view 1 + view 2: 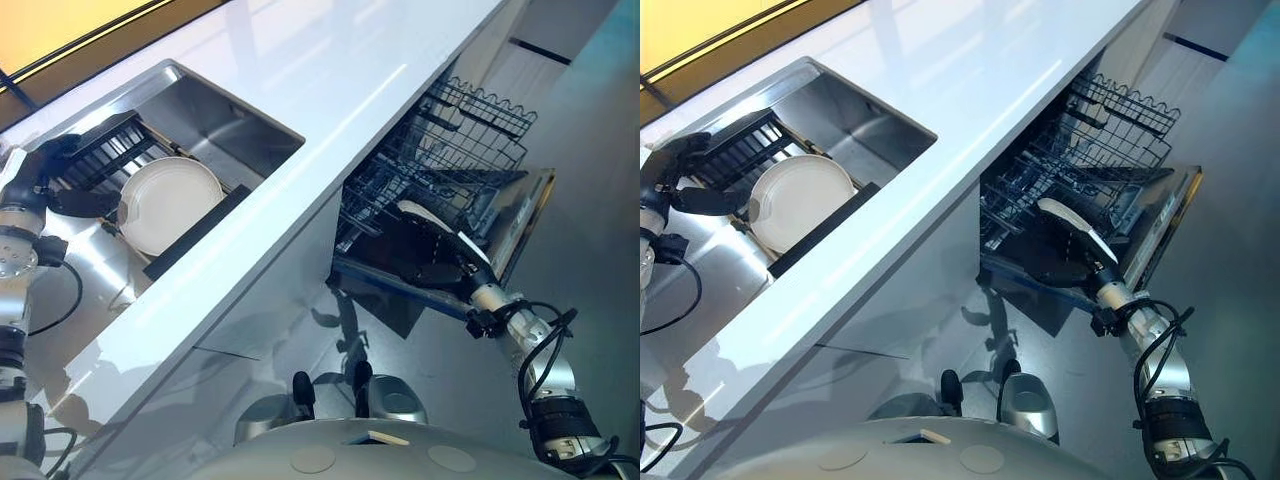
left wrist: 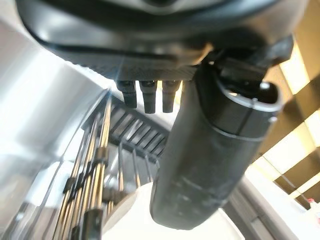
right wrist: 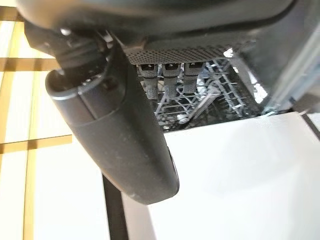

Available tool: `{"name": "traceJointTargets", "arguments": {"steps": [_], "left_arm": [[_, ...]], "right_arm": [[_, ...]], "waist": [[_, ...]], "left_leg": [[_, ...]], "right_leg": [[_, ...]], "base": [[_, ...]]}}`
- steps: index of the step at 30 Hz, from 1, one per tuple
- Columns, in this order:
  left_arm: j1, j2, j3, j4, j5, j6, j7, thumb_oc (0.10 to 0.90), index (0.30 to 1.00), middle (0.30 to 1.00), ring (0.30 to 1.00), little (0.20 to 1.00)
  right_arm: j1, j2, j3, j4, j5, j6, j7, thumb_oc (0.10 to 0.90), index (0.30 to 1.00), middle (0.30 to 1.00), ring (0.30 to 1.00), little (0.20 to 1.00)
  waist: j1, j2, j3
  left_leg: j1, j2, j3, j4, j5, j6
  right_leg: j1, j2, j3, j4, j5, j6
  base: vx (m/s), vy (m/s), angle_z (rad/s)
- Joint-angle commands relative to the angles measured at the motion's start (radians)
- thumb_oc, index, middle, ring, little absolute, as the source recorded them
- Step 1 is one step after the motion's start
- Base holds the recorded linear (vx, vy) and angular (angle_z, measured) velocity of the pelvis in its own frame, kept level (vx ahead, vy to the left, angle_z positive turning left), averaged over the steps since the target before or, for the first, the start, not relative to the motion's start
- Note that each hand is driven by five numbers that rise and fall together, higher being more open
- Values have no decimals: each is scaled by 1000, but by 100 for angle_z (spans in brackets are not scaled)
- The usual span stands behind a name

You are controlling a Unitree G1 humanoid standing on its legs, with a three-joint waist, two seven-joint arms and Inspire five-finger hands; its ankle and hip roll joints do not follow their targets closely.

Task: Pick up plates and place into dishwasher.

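A white plate (image 1: 165,205) leans in the black rack (image 1: 100,150) inside the steel sink (image 1: 225,115). My left hand (image 1: 45,172) hovers open beside the plate at the rack's edge; its thumb (image 2: 210,150) reaches toward the plate's rim (image 2: 132,217) without gripping it. Over at the open dishwasher (image 1: 520,225), my right hand (image 1: 435,258) is open, held just above the lower wire rack (image 1: 400,180). In the right wrist view the thumb (image 3: 120,130) is on the left, with the rack wires past the fingers.
A long white counter (image 1: 330,80) runs between the sink and the dishwasher. The upper wire basket (image 1: 480,115) stands pulled out above the lowered door. Grey floor (image 1: 590,150) lies beyond the door.
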Motion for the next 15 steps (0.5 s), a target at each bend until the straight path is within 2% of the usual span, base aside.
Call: {"name": "traceJointTargets", "arguments": {"steps": [1, 11, 15], "left_arm": [[-104, 77, 20, 8, -71, -34, 22, 800, 900, 900, 900, 900], [-124, 37, -3, 20, -189, -38, -54, 800, 900, 900, 900, 900], [-135, 20, -24, 20, -188, 11, -102, 800, 900, 900, 900, 900]], "right_arm": [[-51, -52, -6, -81, 13, -102, -2, 800, 900, 900, 900, 900], [-13, -60, 29, -65, -26, -109, -40, 800, 900, 900, 900, 900], [-6, -67, 27, -52, -27, -122, -46, 800, 900, 900, 900, 900]], "waist": [[-19, 65, -62], [-30, 63, -26], [-31, 68, -15]], "left_leg": [[-18, -17, -12, 14, -71, 29], [-57, -22, 9, 42, -73, 32], [-71, -21, 17, 44, -65, 31]], "right_leg": [[-76, -20, 18, 191, -8, 58], [-113, -31, 44, 200, -4, 48], [-121, -30, 51, 204, -7, 43]], "base": [[61, 102, -5], [58, 113, -9], [2, 67, -12]]}}
